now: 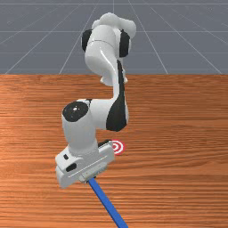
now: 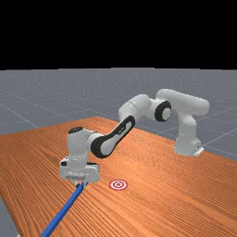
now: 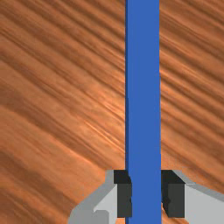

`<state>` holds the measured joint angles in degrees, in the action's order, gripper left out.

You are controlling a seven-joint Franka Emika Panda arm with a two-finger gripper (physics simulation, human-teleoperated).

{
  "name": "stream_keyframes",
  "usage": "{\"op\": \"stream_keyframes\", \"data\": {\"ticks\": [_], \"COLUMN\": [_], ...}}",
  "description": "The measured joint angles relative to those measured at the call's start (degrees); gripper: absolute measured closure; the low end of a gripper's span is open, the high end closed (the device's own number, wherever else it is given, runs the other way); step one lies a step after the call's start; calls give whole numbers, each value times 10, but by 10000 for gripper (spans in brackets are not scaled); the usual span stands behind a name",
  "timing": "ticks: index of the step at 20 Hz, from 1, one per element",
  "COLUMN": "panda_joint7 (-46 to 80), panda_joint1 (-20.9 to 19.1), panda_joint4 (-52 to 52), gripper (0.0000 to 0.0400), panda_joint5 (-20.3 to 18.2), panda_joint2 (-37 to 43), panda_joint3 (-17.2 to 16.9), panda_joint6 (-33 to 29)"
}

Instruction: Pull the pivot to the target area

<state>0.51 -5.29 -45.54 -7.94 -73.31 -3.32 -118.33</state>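
Note:
In the far view my gripper [image 2: 80, 184] is low over the table, at the upper end of a long blue bar [image 2: 63, 211], which slants down to that picture's bottom edge. In the front view the blue bar [image 1: 107, 202] comes out from under my hand and runs down and right. Seen from the wrist, the gripper [image 3: 147, 194] is shut on the blue bar [image 3: 143, 96], a dark pad against each side. The red-and-white ringed target [image 1: 118, 147] lies just right of my hand in the front view; the far view also has the target [image 2: 118, 184] right of the gripper.
The wooden table [image 1: 178, 178] extends around the hand and target. My forearm passes above the table behind the target in the front view. In the far view a table edge [image 2: 10, 208] runs down the left side, beyond the hand.

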Motion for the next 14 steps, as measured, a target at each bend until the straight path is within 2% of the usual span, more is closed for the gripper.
{"op": "stream_keyframes", "data": {"ticks": [2,3,4,5,7,8,12,13,14], "panda_joint7": [-31,-36,-27,1,-4,18,36,-30,-32], "panda_joint1": [-12,-12,-1,21,22,27,33,11,12], "panda_joint4": [-144,-208,-268,-296,-365,-438,-545,-601,-627], "gripper": [304,304,305,305,305,303,302,305,305], "panda_joint5": [-21,-23,-11,15,15,0,-12,-13,-13], "panda_joint2": [77,111,142,159,195,228,283,305,319], "panda_joint3": [18,19,5,-23,-24,-27,-34,-7,-9], "panda_joint6": [-58,-89,-124,-111,-137,-205,-257,-338,-345]}}
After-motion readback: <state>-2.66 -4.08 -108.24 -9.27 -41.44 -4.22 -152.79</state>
